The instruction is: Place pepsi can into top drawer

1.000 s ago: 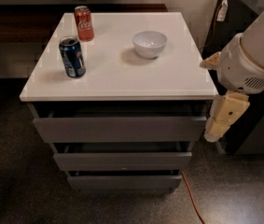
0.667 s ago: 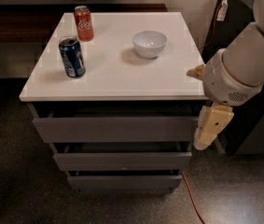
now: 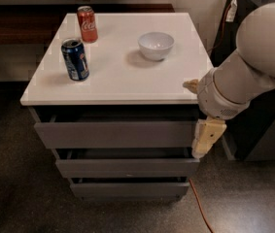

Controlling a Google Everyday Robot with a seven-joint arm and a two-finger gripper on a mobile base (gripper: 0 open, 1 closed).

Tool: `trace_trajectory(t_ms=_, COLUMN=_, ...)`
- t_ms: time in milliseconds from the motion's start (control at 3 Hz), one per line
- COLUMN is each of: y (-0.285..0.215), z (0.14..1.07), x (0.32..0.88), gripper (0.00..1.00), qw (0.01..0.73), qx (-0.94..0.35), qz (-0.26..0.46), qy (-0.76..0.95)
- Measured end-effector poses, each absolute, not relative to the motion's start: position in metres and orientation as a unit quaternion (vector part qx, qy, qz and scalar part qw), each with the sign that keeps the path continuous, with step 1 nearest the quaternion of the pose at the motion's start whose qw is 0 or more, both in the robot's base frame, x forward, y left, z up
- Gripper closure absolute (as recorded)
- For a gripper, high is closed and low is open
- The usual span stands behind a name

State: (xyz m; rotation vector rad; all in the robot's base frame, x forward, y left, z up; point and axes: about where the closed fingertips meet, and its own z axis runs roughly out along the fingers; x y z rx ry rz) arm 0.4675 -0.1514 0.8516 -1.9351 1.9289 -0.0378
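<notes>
The pepsi can (image 3: 75,59), dark blue with a silver top, stands upright on the left front part of the white tabletop (image 3: 122,76). The top drawer (image 3: 115,134) is the uppermost grey front under the tabletop, with a dark gap above it; its interior is hidden. My gripper (image 3: 206,136) hangs at the cabinet's right front corner, level with the top drawer's right end, with nothing seen in it. It is far to the right of the pepsi can and lower than it.
A red Coca-Cola can (image 3: 87,24) stands at the back left of the tabletop. A white bowl (image 3: 156,45) sits right of centre. Two lower grey drawers (image 3: 126,168) sit below. A dark cabinet (image 3: 266,125) stands at the right; an orange cable (image 3: 200,208) lies on the floor.
My arm has swung left and lower, bringing the gripper from beside the cabinet to its right front corner. The cans, bowl and drawers have not moved.
</notes>
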Motion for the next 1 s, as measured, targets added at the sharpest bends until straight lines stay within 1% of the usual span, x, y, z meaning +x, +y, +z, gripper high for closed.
trace_trajectory(t_ms=667, y=-0.123, z=0.822, x=0.470, gripper=0.00, qw=0.220, qx=-0.732, qz=-0.006, qy=0.645)
trace_trajectory(t_ms=1000, y=-0.122, z=0.822, x=0.470, gripper=0.00, qw=0.220, qx=-0.733, qz=-0.006, qy=0.644)
